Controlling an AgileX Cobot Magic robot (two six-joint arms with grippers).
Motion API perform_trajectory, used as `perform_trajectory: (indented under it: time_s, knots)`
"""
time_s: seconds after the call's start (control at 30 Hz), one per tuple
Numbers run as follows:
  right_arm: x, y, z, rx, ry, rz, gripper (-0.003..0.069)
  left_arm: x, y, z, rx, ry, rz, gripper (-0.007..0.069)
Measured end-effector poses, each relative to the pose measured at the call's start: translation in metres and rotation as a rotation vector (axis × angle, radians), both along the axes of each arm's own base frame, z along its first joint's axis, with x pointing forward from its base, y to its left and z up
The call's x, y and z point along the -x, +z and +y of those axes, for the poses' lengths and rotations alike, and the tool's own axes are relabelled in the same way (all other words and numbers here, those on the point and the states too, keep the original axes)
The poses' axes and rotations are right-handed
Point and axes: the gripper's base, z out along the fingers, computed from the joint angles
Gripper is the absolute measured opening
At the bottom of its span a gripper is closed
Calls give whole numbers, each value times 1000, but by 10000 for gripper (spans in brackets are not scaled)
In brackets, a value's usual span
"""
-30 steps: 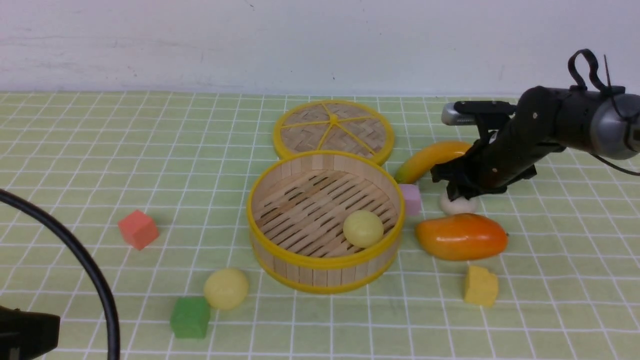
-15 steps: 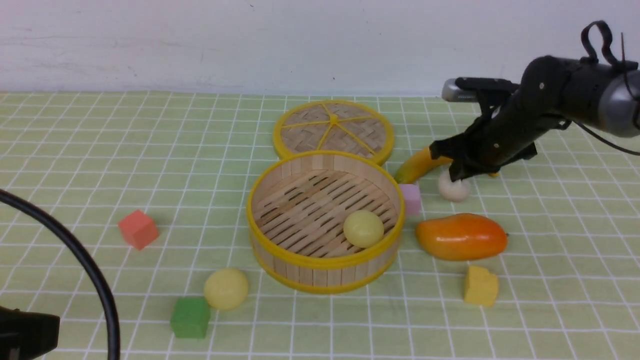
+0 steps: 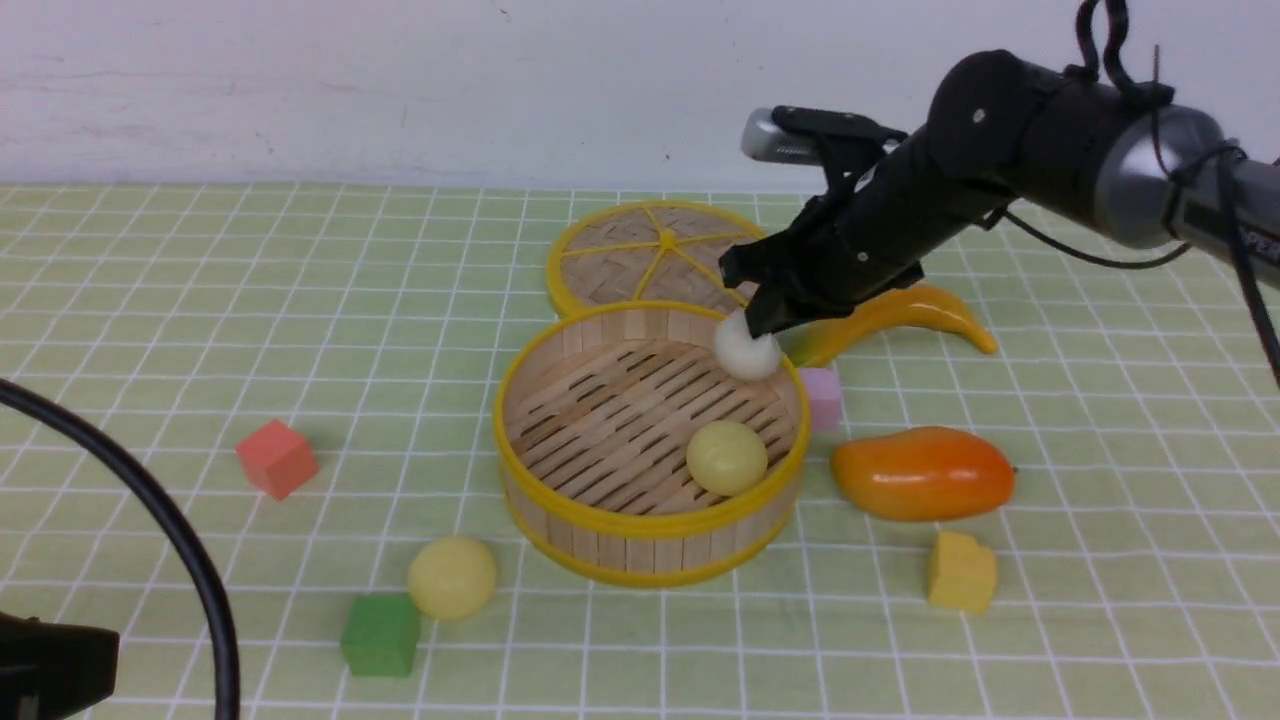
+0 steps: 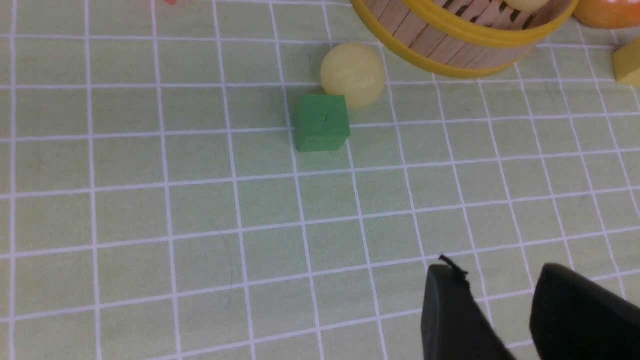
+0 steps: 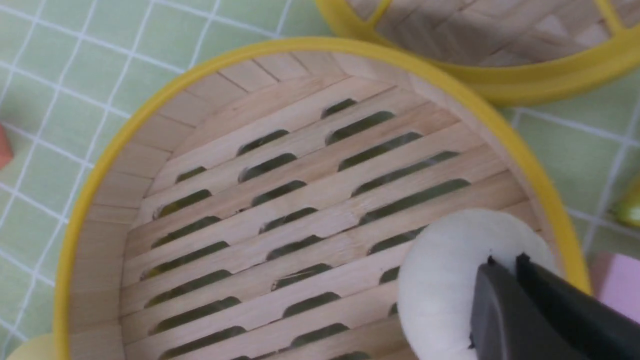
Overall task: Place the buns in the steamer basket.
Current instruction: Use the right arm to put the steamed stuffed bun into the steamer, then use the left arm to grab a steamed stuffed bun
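Note:
The steamer basket (image 3: pixel 560 385) stands mid-table with one pale yellow bun (image 3: pixel 726 457) on its slatted floor. My right gripper (image 3: pixel 757 325) is shut on the off-white bun (image 3: pixel 746 352) and holds it above the basket's far right rim; the bun (image 5: pixel 445 280) also shows in the right wrist view over the basket floor (image 5: pixel 300 210). A second pale yellow bun (image 3: pixel 452 577) lies on the cloth in front left of the basket, next to a green cube (image 3: pixel 380 634). My left gripper (image 4: pixel 500 295) is open and empty, well back from that bun (image 4: pixel 353 74).
The flat woven lid (image 3: pixel 667 260) lies behind the basket. A banana (image 3: pixel 890 320), pink cube (image 3: pixel 822 398), orange mango (image 3: pixel 922 472) and yellow block (image 3: pixel 962 572) lie right of the basket. A red cube (image 3: pixel 276 458) sits at the left.
My right gripper lifted the off-white bun from beside the mango and carried it left, to above the basket's far right rim. The left arm has not moved.

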Motion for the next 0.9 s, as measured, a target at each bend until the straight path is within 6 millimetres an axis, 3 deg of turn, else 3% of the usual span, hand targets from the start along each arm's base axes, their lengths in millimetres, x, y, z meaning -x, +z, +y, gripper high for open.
perform_trajectory:
  time_s: [0.17,0.4,0.5,0.63,0.77,0.9]
  knots:
    - [-5,-22,2,15,2,36,27,0,0,0,0,0,0,238]
    - [-6,-23,2,31,7,23,115,0,0,0,6,0,-5,238]
    - [-4,-20,1,46,29,25,192,-2,3,-3,41,0,-28,238]
    - [11,13,-3,56,65,22,299,-23,1,-9,71,14,-36,238]
    - [26,46,-9,81,92,-10,326,-50,-1,-16,67,27,4,238]
    - [61,106,-20,88,124,-72,331,-113,-7,-32,36,31,126,238]
